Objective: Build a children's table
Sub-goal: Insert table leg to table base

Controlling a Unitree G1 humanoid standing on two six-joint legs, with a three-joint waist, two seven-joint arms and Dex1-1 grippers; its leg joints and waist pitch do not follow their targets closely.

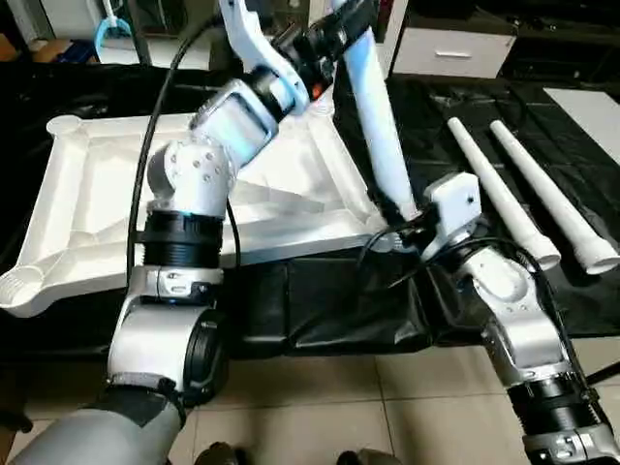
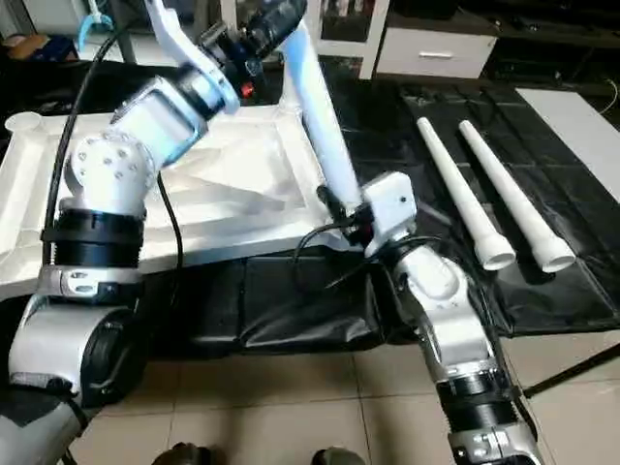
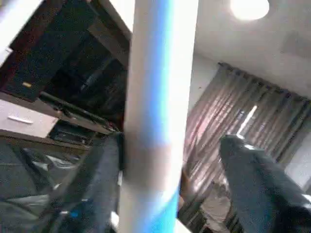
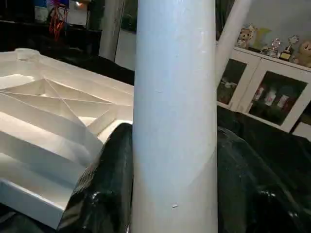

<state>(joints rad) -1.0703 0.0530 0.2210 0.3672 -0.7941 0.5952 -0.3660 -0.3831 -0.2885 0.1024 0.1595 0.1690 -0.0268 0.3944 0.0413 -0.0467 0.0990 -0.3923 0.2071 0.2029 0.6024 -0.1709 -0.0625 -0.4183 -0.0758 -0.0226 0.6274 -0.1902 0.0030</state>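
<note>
The children's table top [image 1: 87, 194] lies upside down on a black cover, its X-ribs facing up. One white leg [image 1: 378, 126] is held tilted in the air by the near right corner. My right gripper [image 1: 402, 228] is shut on this leg near its lower end, with a black finger [image 4: 107, 184] pressed to each side. My left gripper [image 1: 334, 34] is at the leg's upper end and stands open. One of its fingers [image 3: 97, 184] lies against the tube and the other [image 3: 257, 179] is well off it. Two more legs [image 1: 499, 189] lie side by side on the cover to the right.
The black cover ends at a tiled floor [image 1: 339, 407] near me. A white drawer unit [image 1: 455, 48] stands behind the work surface, and a glass-door cabinet [image 4: 262, 92] holds small figures. A pale sheet [image 1: 591, 107] lies at the far right.
</note>
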